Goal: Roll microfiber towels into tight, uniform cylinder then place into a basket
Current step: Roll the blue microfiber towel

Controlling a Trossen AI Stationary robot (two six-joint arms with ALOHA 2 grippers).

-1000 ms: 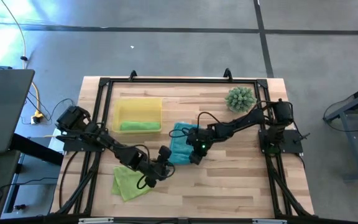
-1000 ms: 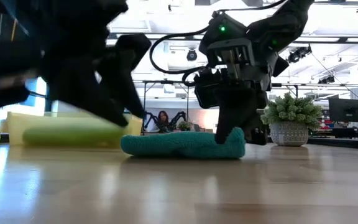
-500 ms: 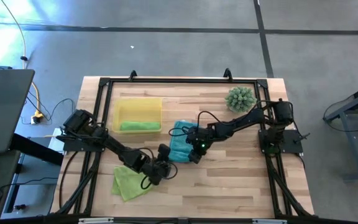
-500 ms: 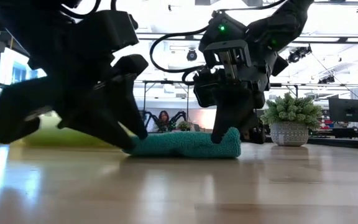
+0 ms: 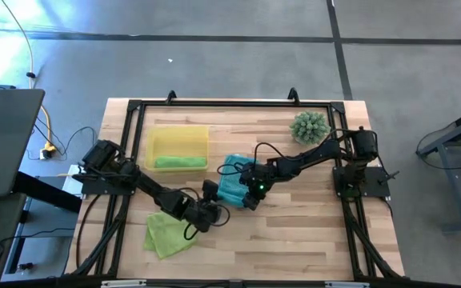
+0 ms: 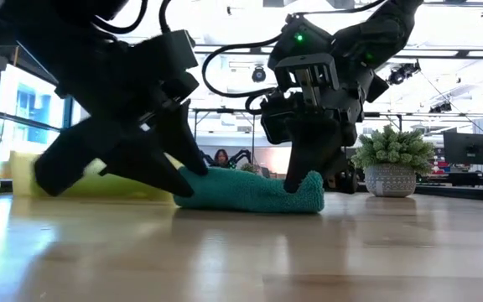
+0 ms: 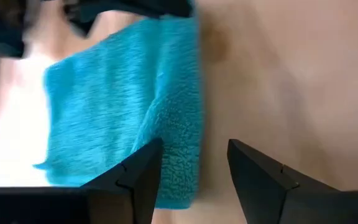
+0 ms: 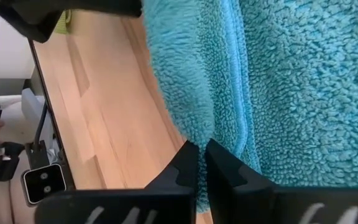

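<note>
The teal towel [image 5: 232, 181] lies mid-table, its near edge turned up into a thick fold [image 7: 178, 155]. My left gripper [image 5: 217, 200] is open at the towel's near-left corner, one finger at the cloth and the other over bare wood [image 7: 195, 143]. My right gripper [image 5: 249, 201] is shut at the fold's right end [image 8: 202, 146]. A rolled lime green towel [image 5: 179, 162] lies in the yellow basket [image 5: 179, 138] at the far left. Another lime green towel [image 5: 166, 234] lies flat near the front left. My left gripper slants down from the table's near left. One fingertip [image 6: 187, 170] is against the teal towel's left end [image 6: 204, 176], which humps up beside it. The other finger touches only air or wood. My right gripper presses its shut fingertips [image 6: 303, 178] down on the towel's fold near its right end [image 8: 225, 134], slanting down from the far right. The cloth dents under them and bulges beyond [image 6: 317, 183]. Whether a layer is caught between the fingers I cannot tell.
A spiky green plant in a pot [image 5: 310, 126] stands at the far right. A black frame [image 5: 214, 104] runs round the table. Bare wood lies along the near edge, right of the flat green towel.
My left gripper has come down and moved toward the teal towel from the near left, rolling a little. The towel's left end has bunched up higher against its finger. The right end stays pinned under my right gripper.
</note>
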